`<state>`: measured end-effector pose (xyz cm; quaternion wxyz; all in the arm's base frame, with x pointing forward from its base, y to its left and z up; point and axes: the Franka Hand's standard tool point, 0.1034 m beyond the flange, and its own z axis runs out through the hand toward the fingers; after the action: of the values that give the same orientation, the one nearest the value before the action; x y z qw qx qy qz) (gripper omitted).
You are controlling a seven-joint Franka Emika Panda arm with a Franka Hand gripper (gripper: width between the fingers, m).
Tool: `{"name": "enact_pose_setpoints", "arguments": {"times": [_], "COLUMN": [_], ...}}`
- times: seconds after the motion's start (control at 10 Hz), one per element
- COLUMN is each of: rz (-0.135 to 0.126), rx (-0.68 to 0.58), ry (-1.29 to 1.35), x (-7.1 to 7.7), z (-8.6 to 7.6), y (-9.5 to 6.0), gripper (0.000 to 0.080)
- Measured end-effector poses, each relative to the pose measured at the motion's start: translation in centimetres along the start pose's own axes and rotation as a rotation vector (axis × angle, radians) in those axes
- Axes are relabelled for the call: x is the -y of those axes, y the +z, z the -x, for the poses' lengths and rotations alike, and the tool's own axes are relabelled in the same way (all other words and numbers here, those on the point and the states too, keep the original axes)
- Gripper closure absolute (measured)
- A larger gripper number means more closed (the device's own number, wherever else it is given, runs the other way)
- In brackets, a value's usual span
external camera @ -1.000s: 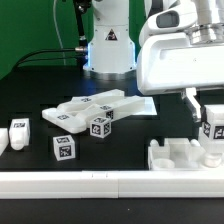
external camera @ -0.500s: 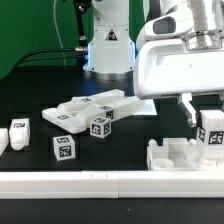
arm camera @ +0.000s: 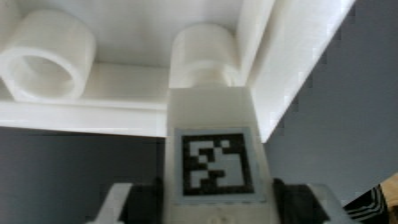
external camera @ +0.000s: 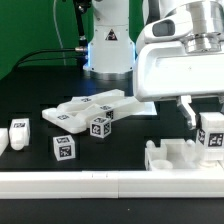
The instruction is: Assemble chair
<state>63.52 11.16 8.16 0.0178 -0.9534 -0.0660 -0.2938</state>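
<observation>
My gripper [external camera: 207,122] is shut on a short white tagged block [external camera: 212,133] and holds it upright just above a white chair panel [external camera: 175,155] with round sockets near the exterior view's right. In the wrist view the block [arm camera: 215,140] runs up from between my fingers [arm camera: 302,200] toward a raised peg [arm camera: 206,55] and a round socket [arm camera: 45,68] of that panel. Flat tagged slabs [external camera: 95,108] lie at the table's middle. Loose tagged blocks [external camera: 63,149] [external camera: 100,126] [external camera: 20,130] lie toward the exterior view's left.
A long plain white border rail [external camera: 90,182] runs along the front edge. The robot base [external camera: 108,45] stands at the back. The table is black, with a green backdrop behind it.
My gripper and the held block have sunk slightly and shifted a little; the loose parts have not moved.
</observation>
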Motion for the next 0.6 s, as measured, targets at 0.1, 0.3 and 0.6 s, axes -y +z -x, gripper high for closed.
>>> {"name": "enact_pose_setpoints", "arguments": {"times": [0.1,0.3,0.6], "rz": [0.000,0.000,-0.010], "rx": [0.000,0.002,0.093], "ry": [-0.002,-0.006,0.051], "x": [0.0,0.0,-0.2], "z": [0.0,0.0,-1.7], "y": [0.0,0.0,0.8], "gripper": [0.0447,0.0180,0.0152]}}
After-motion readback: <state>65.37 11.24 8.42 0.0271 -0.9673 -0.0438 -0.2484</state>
